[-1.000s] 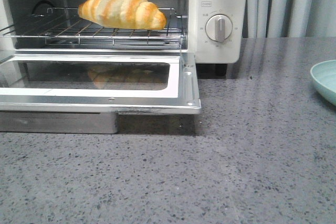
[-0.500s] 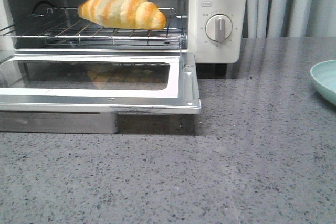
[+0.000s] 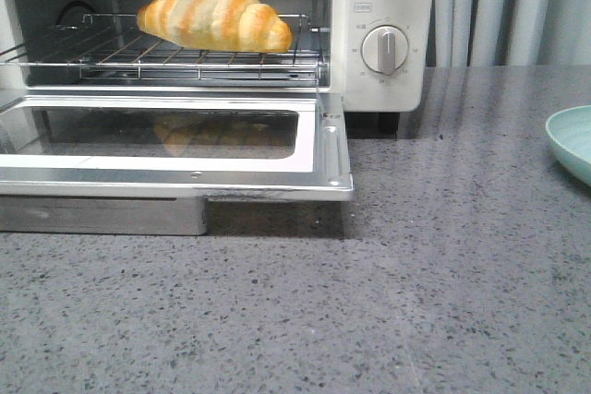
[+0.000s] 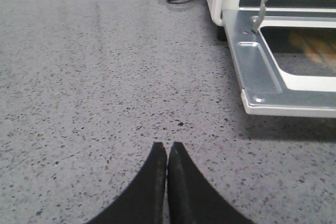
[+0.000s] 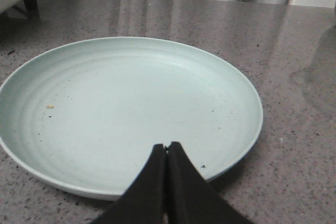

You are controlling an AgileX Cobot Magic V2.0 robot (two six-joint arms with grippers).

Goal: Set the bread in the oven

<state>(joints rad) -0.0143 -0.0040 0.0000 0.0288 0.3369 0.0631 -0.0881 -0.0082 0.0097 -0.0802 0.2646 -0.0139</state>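
Golden bread (image 3: 215, 14) lay on the open oven's (image 3: 382, 34) rack, upper left; both grippers (image 4: 167, 146) (image 5: 167, 146) were closed, empty.

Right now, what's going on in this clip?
Nothing is being handled. The croissant-shaped bread lies on the wire rack inside the Toshiba toaster oven, whose glass door hangs open. The left end effector is shut and empty over bare countertop beside the door. The right end effector is shut and empty over an empty pale green plate.
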